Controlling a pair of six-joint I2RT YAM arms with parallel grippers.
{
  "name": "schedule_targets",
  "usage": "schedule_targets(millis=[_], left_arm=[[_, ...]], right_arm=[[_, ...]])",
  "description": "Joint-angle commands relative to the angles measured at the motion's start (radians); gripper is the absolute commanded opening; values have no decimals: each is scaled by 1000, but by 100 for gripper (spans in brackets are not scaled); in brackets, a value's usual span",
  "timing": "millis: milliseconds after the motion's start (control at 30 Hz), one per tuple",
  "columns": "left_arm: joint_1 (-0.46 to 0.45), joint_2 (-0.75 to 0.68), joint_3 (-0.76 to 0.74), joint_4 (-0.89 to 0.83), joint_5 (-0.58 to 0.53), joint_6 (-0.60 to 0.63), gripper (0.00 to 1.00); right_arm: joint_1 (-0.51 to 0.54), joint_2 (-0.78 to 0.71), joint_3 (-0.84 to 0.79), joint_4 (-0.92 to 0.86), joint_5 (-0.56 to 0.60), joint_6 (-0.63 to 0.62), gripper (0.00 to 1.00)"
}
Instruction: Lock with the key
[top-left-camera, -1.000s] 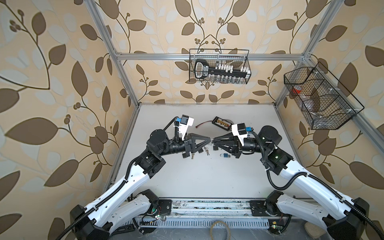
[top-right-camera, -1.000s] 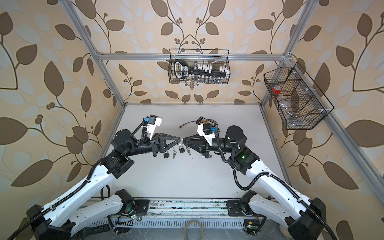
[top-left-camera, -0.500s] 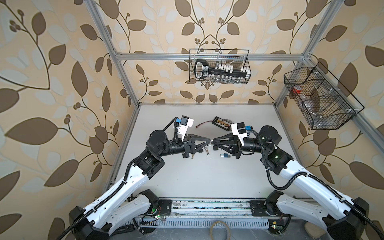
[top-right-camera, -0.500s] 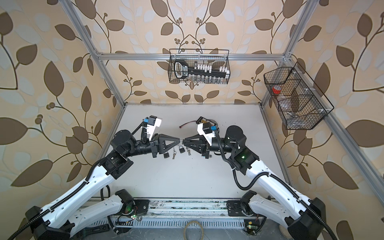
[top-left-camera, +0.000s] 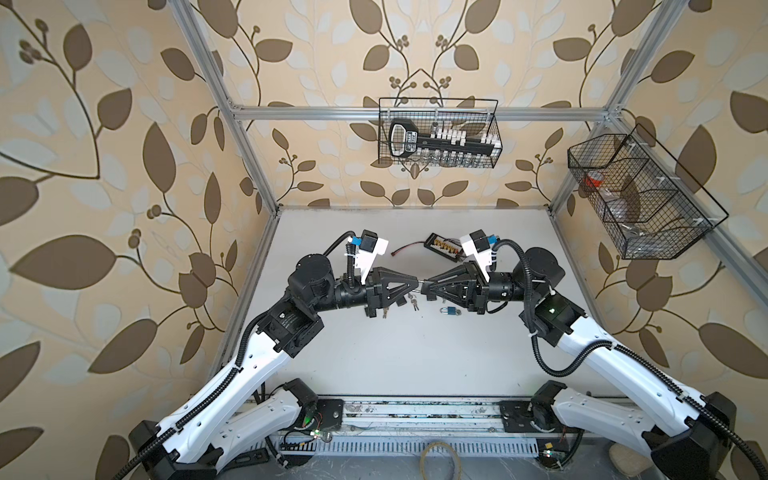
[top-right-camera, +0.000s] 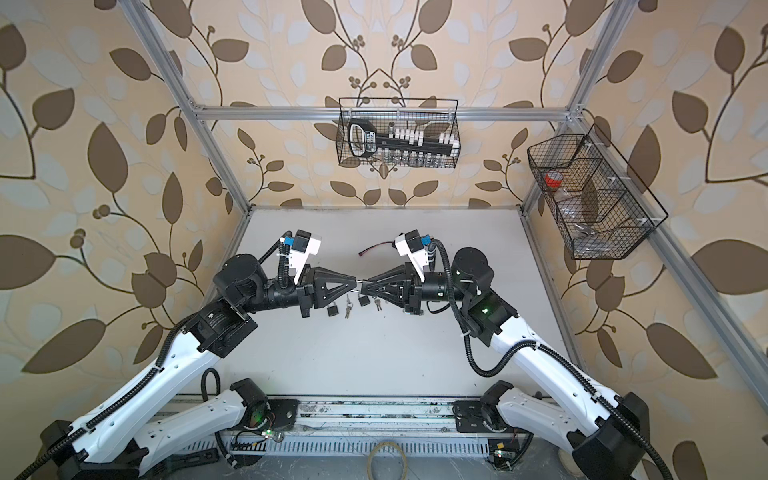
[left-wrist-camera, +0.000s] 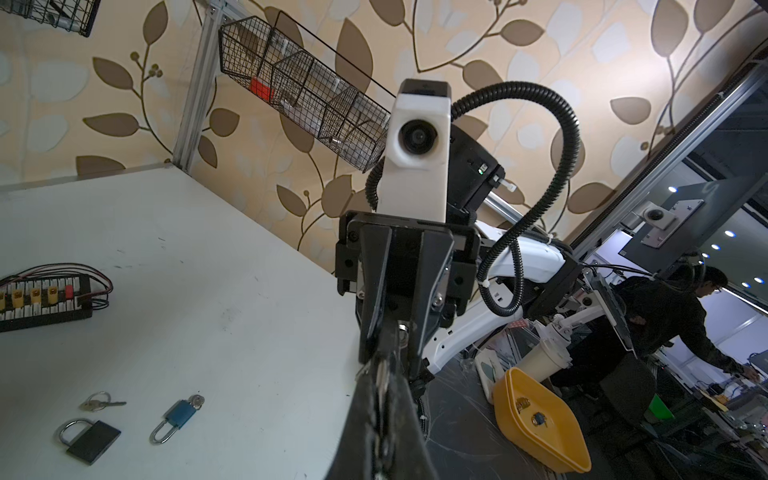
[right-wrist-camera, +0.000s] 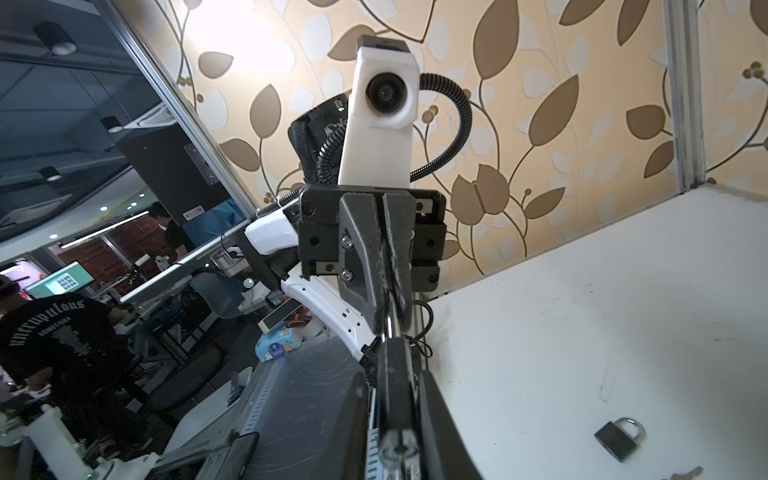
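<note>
A: Above the middle of the worktop (top-left-camera: 374, 361), the left gripper (top-left-camera: 414, 283) and right gripper (top-left-camera: 428, 286) meet tip to tip. Where's the shackle?

B: Bridging them, I think. There's a thin bright shackle (top-left-camera: 422, 282), and the left jaws are pressed tight on it. The right jaws pinch a dark padlock (right-wrist-camera: 394, 374), mostly hidden.

A: What worries you?

B: Alignment. If the arms pull apart or twist off-axis, the shackle could bind, bend, or slip from that narrow pinch.

A: And the padlock?

B: A hard turn may spin it in the fingers. Or it could drop onto the blue padlock (top-left-camera: 449, 311) and loose keys (top-left-camera: 413, 305) lying just below, right of the black padlock (top-right-camera: 332, 309).
</note>
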Motion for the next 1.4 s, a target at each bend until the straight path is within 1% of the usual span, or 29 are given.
schedule_targets(millis=[0,67,167,233,267,367,400,600,700,967,1000,1033,1067,1100,1200,1233,1367], left_arm=[[1,-19,35,-10,1,47,0],[1,-20,35,0,3,35,0],[1,-23,28,47,15,3,0],[1,-24,24,73,27,-17,0],[1,-24,23,85,32,-27,0],[1,-23,14,117,37,-47,0],[1,-23,12,123,37,-51,0],[1,-24,-1,144,34,-66,0],[1,-23,-6,158,34,-75,0],[1,-24,-14,168,28,-82,0],[0,-23,-16,169,27,-83,0],[1,-23,-16,169,26,-82,0],[1,-23,-16,171,25,-84,0],[1,-25,-18,172,25,-86,0],[1,-25,-18,175,24,-87,0],[1,-24,-18,175,24,-89,0],[0,-26,-19,174,22,-87,0]], right_arm=[[-3,-31,-3,91,-51,103,0],[-3,-35,-2,62,-44,68,0],[0,-46,14,-49,-3,-55,0],[-1,-50,17,-72,21,-99,23],[-1,-53,15,-64,28,-106,30],[0,-42,10,-22,24,-100,46],[0,-36,11,-12,18,-98,47],[3,-5,13,21,6,-86,50],[6,2,8,36,8,-85,49],[12,0,-4,67,25,-71,33],[12,3,-4,67,24,-70,33],[13,6,-4,68,22,-71,35],[15,8,-3,68,19,-71,40],[17,13,-4,64,18,-72,42],[18,16,-11,62,21,-75,43],[19,17,-13,65,23,-74,41],[20,16,-18,87,18,-60,30]])
